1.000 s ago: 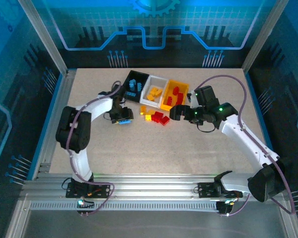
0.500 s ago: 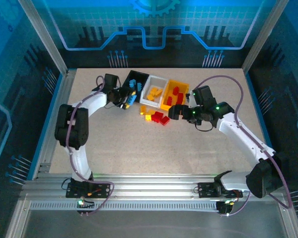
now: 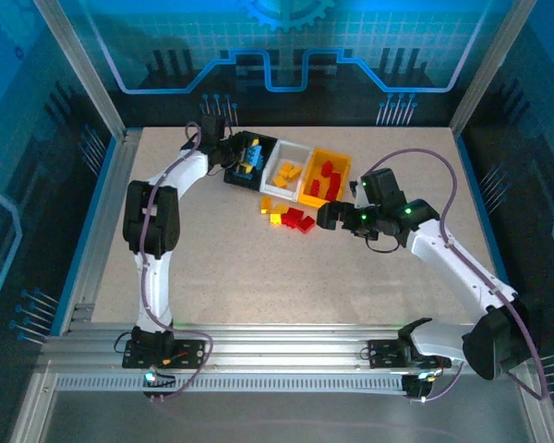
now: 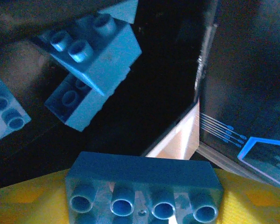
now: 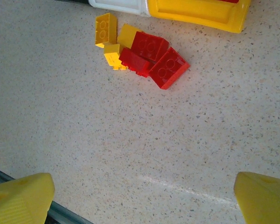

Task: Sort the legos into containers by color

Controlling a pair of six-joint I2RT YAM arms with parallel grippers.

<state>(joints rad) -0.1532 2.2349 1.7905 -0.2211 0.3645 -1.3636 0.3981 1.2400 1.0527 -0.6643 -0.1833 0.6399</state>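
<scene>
The left gripper (image 3: pixel 248 159) was closed on a blue lego (image 4: pixel 144 182), clamped between its yellow fingers (image 4: pixel 23 200) above the black bin (image 3: pixel 264 146), where other blue legos (image 4: pixel 95 49) lay. The right gripper (image 3: pixel 326 215) stood wide open, holding nothing, over the table (image 5: pixel 130 154). It was just beside loose red legos (image 5: pixel 154 58) and yellow legos (image 5: pixel 106 29), which lay in front of the white bin (image 5: pixel 119 4) and the orange-yellow bin (image 5: pixel 200 11).

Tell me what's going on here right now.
The left claw holds a blue brick over the black bin, where other blue bricks already lie. The right claw is open above the table, near a loose pile of red and yellow bricks, not yet sorted. Sorting is partway done.
</scene>
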